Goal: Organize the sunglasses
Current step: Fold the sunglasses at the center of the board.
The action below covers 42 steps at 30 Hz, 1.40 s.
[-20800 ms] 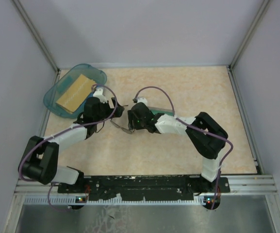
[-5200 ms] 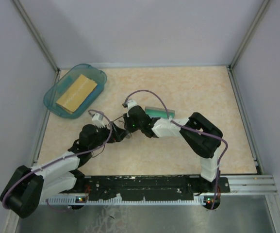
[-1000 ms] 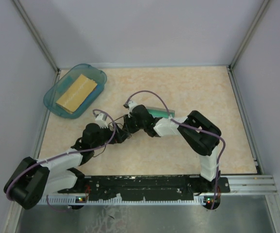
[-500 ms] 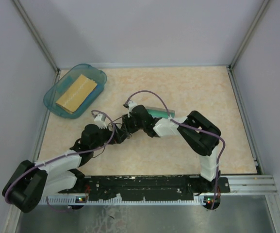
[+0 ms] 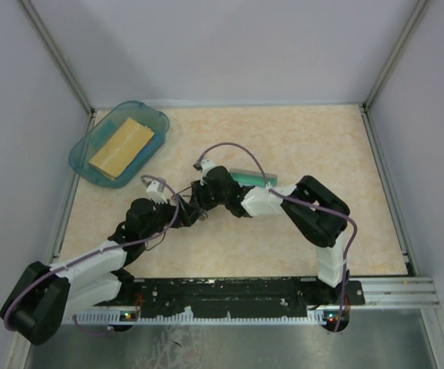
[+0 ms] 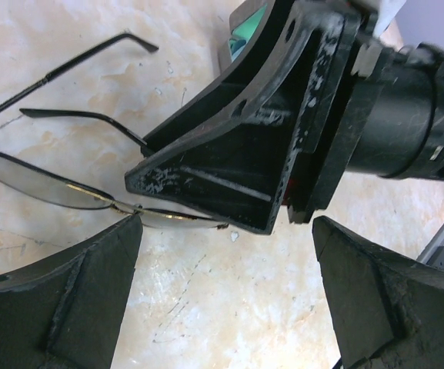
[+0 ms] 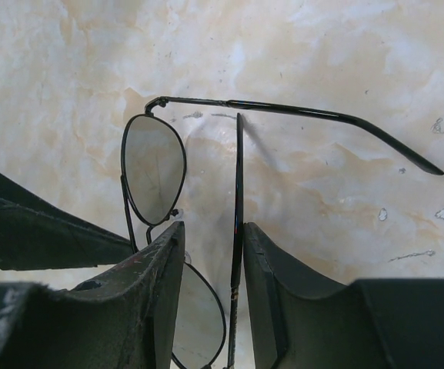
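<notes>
The sunglasses (image 7: 154,165) lie on the table with thin dark wire frames and both temple arms spread out. My right gripper (image 7: 212,227) is narrowly open. One temple arm (image 7: 238,184) runs between its fingers, close to the right finger and not pinched, and the left finger covers part of the frame. In the left wrist view, the sunglasses (image 6: 33,179) lie just beyond my left gripper (image 6: 225,231), which is wide open and empty, with the right gripper's finger (image 6: 229,165) resting over them. In the top view, the left gripper (image 5: 181,214) and right gripper (image 5: 196,201) meet at mid-table and hide the glasses.
The case with green lining (image 5: 251,177) lies just behind the right wrist and also shows in the left wrist view (image 6: 248,27). A teal tray (image 5: 151,117) holding a tan rectangular block (image 5: 121,146) stands at the back left.
The left arm has drawn back slightly toward the near left. The right gripper has stayed over the sunglasses.
</notes>
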Available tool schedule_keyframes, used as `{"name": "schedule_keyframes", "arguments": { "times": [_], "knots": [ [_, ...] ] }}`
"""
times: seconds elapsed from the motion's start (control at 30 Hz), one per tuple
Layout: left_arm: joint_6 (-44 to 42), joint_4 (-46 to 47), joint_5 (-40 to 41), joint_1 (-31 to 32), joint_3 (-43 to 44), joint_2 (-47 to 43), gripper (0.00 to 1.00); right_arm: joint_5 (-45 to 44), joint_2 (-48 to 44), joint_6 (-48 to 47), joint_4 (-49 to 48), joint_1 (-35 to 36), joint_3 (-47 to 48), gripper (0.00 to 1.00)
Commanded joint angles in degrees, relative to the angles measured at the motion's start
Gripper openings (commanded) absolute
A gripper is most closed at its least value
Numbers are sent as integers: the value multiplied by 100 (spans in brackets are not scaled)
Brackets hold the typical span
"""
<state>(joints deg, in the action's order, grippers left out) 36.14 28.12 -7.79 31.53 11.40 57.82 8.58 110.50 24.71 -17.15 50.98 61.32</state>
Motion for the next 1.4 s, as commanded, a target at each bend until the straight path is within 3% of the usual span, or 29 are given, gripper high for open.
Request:
{"name": "schedule_keyframes", "arguments": {
  "times": [0.0,0.73,0.9,1.37],
  "knots": [
    [34,282,90,20,46,-96,97,-20,-254,54,-96,125,276,37],
    [12,323,123,21,58,76,97,20,-280,-11,-85,74,236,11],
    [1,319,129,24,47,76,97,-71,-349,-11,-100,62,193,21],
    [4,-8,128,20,-2,-308,97,-302,-688,-149,29,-385,126,29]
  ]
}}
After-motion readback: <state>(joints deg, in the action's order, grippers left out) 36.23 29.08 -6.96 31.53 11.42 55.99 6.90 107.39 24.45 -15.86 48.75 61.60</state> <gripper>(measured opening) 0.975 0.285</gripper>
